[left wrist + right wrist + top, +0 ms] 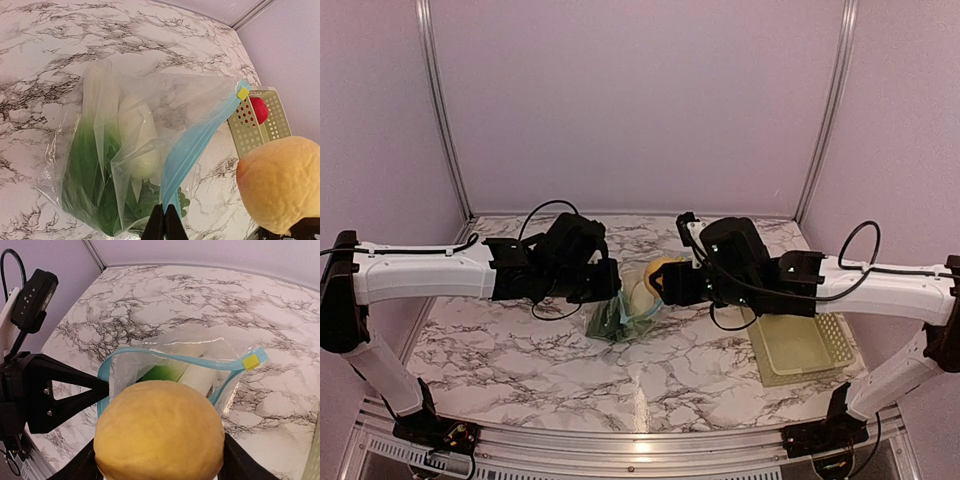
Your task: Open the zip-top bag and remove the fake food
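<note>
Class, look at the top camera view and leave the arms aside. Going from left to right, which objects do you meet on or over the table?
bag → yellow fruit → basket

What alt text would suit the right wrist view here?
The right gripper holds a round yellow fruit in front of the open mouth of a clear bag, whose blue edge the left gripper pinches. White and green food sits inside, above a marble table.

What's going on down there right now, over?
Left gripper shut on zip-top bag edge. Right gripper holds yellow-orange fruit outside bag. White piece, green vegetable inside. Nothing blocking.
</note>
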